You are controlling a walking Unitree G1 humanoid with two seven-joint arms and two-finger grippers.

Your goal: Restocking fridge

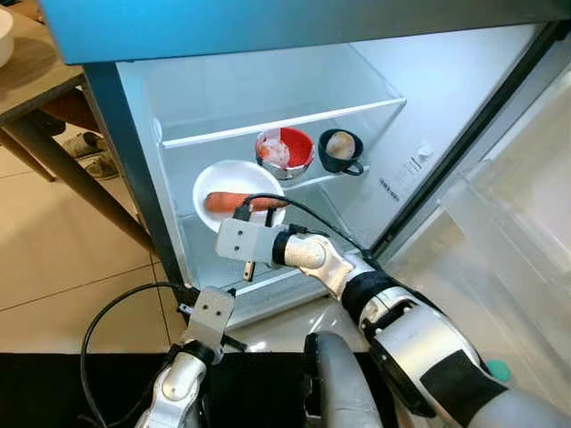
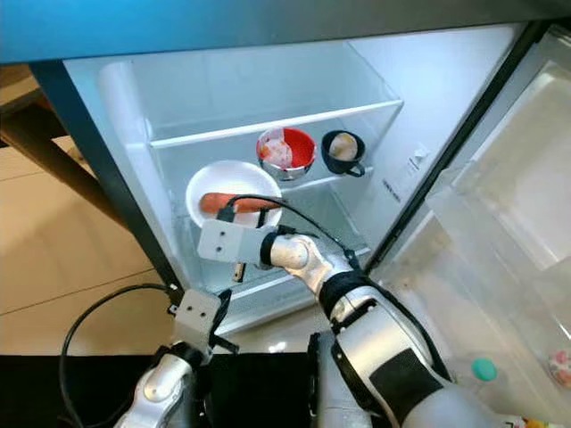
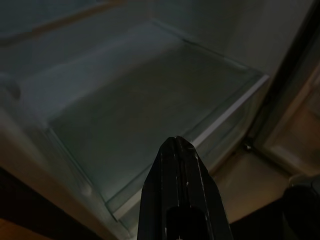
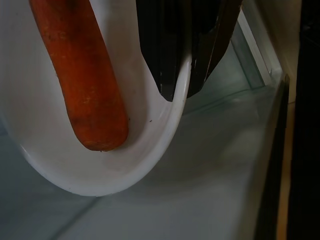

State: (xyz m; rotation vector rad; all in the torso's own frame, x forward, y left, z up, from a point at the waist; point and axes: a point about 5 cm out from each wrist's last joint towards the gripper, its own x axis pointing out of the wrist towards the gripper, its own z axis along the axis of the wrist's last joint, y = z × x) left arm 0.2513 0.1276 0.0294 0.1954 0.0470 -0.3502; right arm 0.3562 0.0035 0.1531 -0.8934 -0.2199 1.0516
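Observation:
A white bowl with an orange carrot lying in it is at the left of the open fridge, level with the middle shelf. My right gripper is shut on the bowl's near rim, one finger inside and one outside. The carrot lies beside the fingers without touching them. Whether the bowl rests on the shelf I cannot tell. My left gripper is shut and holds nothing, low in front of the fridge's bottom glass shelf. The left arm is below the fridge opening.
A red bowl and a dark mug stand on the middle glass shelf. The upper shelf is bare. The fridge door with clear bins hangs open at the right. A wooden table stands at the left.

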